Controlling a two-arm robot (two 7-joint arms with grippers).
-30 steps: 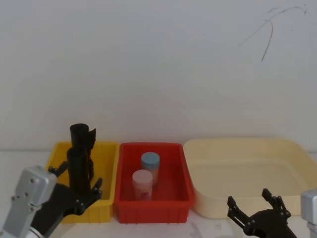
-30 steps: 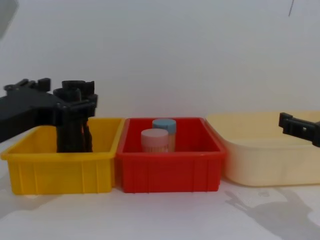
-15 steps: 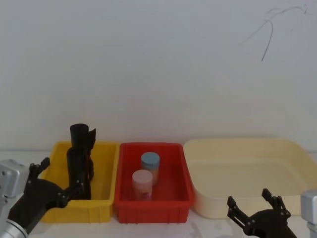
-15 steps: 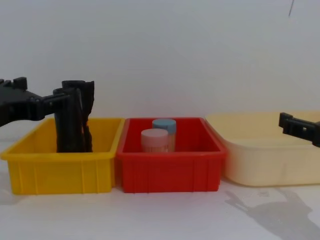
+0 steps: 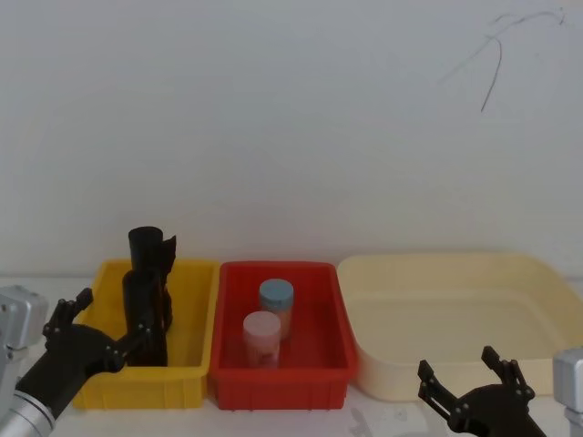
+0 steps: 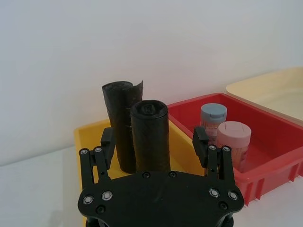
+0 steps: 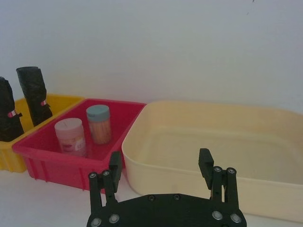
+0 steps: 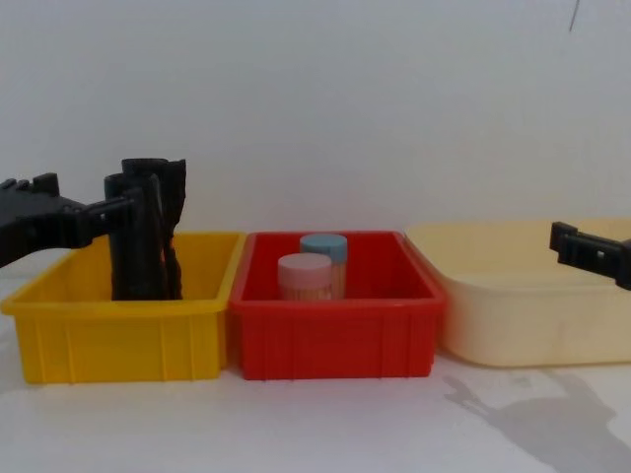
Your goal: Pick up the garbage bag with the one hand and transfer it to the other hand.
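Standing upright about mid-way along the yellow bin [image 5: 137, 387], the garbage bag [image 5: 146, 305] is noted as a smooth-topped black roll. A like roll with a ragged top [image 5: 151, 248] is set just behind it, toward the bin's back edge.

- The left gripper [image 5: 111, 320] is held at the bin's front left corner with its fingers spread wide and nothing between them. In the left wrist view the bag is framed between the two fingers; whether contact is made cannot be told.
- The right gripper [image 5: 465, 369] is parked low before the front edge of the cream tray [image 5: 455, 309], its fingers also wide and empty.
- Step judged in hand: the grasp, not yet closed.
- To be done well, the bag should be centred between the fingers and taken on its upper half. The ragged roll should be left clear of the far finger, since both rolls could be pinched together.
- The bag's lower end should be left free for the right gripper.
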